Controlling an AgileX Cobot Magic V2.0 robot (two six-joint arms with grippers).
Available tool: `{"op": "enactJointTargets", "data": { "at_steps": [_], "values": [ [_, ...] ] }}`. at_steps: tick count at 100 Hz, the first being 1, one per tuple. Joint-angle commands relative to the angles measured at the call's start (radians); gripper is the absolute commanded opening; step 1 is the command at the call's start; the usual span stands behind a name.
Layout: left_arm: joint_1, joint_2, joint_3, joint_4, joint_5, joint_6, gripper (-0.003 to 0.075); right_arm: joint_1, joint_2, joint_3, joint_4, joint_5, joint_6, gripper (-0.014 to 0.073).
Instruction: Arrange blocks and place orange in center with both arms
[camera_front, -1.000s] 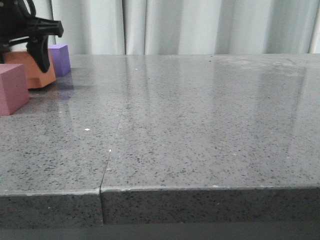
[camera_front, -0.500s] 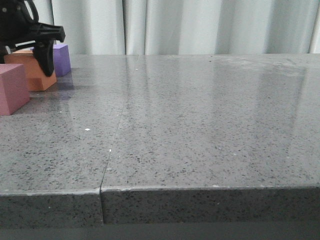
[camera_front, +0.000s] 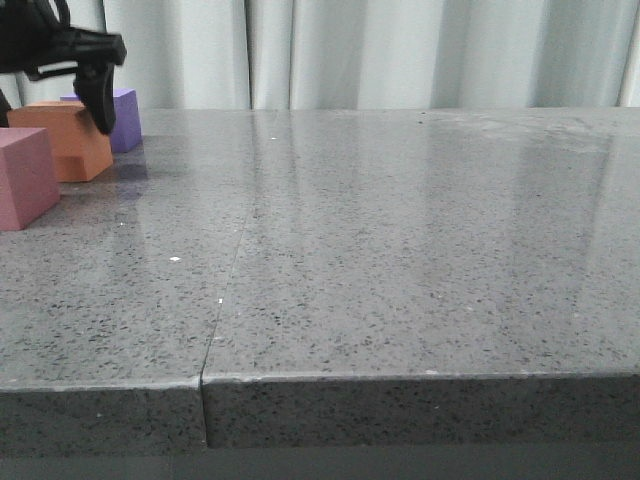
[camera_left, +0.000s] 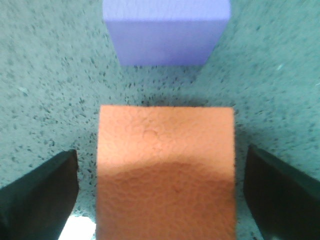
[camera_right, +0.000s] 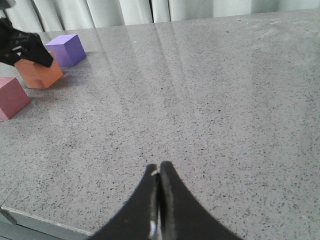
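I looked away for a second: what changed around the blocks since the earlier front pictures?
The left gripper let go of the orange cube and rose; its fingers now stand open on either side. The orange cube settled flat. The purple cube, pink-red cube and shut right gripper stayed put.

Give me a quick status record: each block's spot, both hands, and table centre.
orange block: far left of the table, resting on the surface, between the pink and purple blocks
purple block: behind the orange one, with a gap between them
pink block: nearest the front edge, cut off by the frame
left hand: open, fingers either side of the orange block, not touching
right hand: shut, empty, over bare tabletop
table centre: no block there
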Motion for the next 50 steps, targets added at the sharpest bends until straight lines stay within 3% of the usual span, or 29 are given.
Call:
{"op": "enactJointTargets", "data": {
  "at_steps": [1,9,16,50],
  "values": [
    [-0.002,-0.093,-0.028,0.003,-0.038,-0.010,0.0638,-0.004,0.008,-0.025,-0.004,-0.076,-0.006,-0.0015],
    [-0.002,-0.123,-0.023,0.005,-0.035,-0.010,0.0621,-0.004,0.008,-0.025,-0.004,-0.076,-0.006,-0.0015],
    [-0.002,-0.150,-0.023,0.006,-0.035,-0.010,0.0561,-0.004,0.008,-0.025,-0.004,-0.076,-0.006,-0.0015],
    [-0.002,-0.256,-0.023,0.009,-0.033,0.009,0.0006,-0.004,0.008,-0.025,-0.004,-0.076,-0.006,-0.0015]
  ]
}}
